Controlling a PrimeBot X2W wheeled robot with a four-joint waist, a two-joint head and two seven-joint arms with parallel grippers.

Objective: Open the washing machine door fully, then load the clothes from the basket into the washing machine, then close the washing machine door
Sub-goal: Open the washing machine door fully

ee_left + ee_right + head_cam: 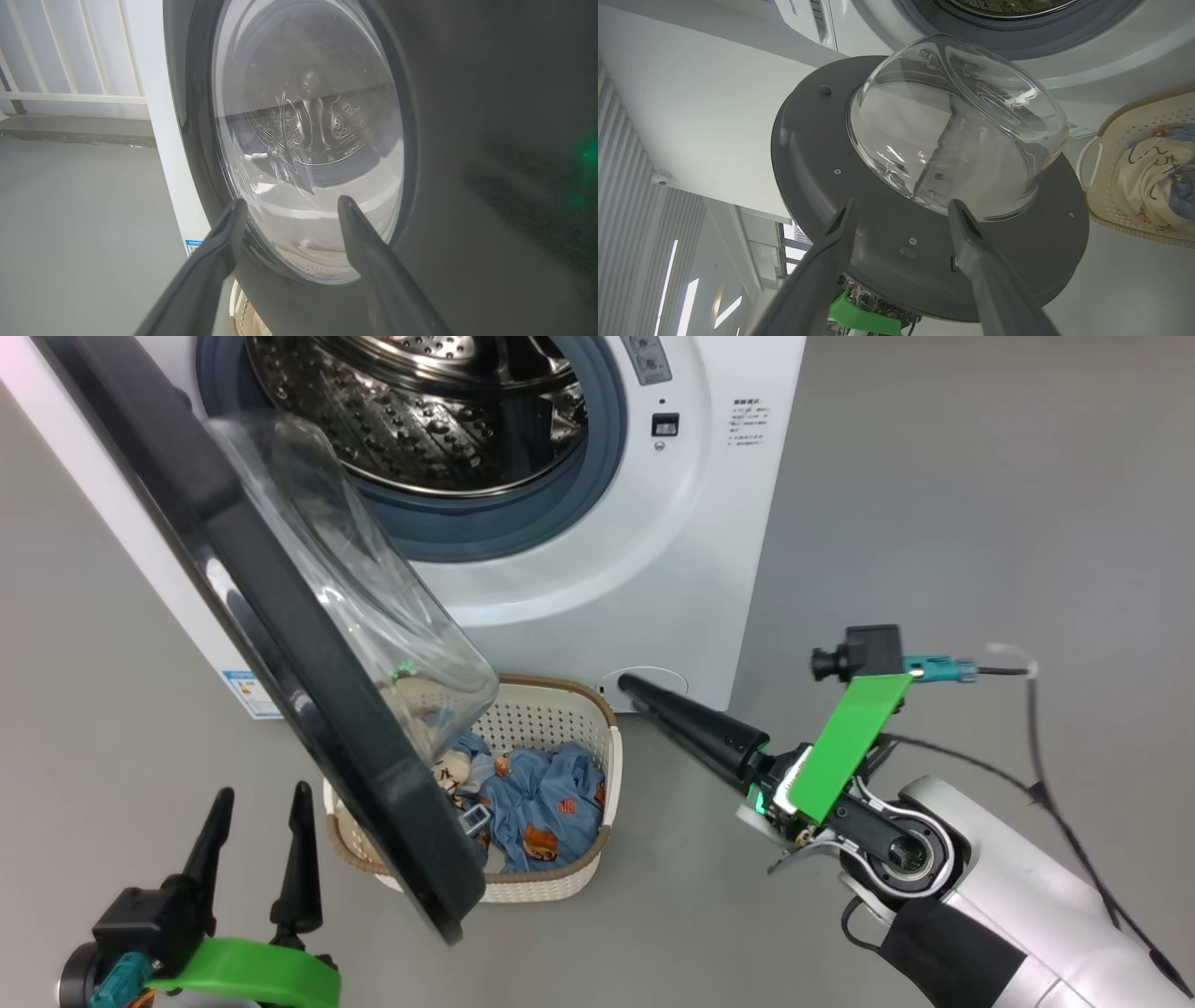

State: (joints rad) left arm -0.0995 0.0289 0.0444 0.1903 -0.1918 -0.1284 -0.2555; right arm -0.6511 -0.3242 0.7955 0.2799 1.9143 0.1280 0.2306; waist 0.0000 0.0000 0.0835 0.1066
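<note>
Left gripper (262, 793) is hanging open and empty at lower left, just outside the washing machine door (308, 709). Its wrist view is showing the steel drum (317, 126) through the glass. Right gripper (902, 203) is standing open, holding nothing, and facing the door's grey inner face. The basket (560, 717) is sitting under the swung-out door, against the washing machine (653, 569). It is holding the clothes (546, 793): blue bear-print fabric, with a cream garment (1143, 182) that is showing plainly from the right wrist.

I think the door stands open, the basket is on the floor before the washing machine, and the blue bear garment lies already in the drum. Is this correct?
Only the last part is wrong: the blue bear garment lies in the basket, not the drum, as the head view shows. The rest holds.
</note>
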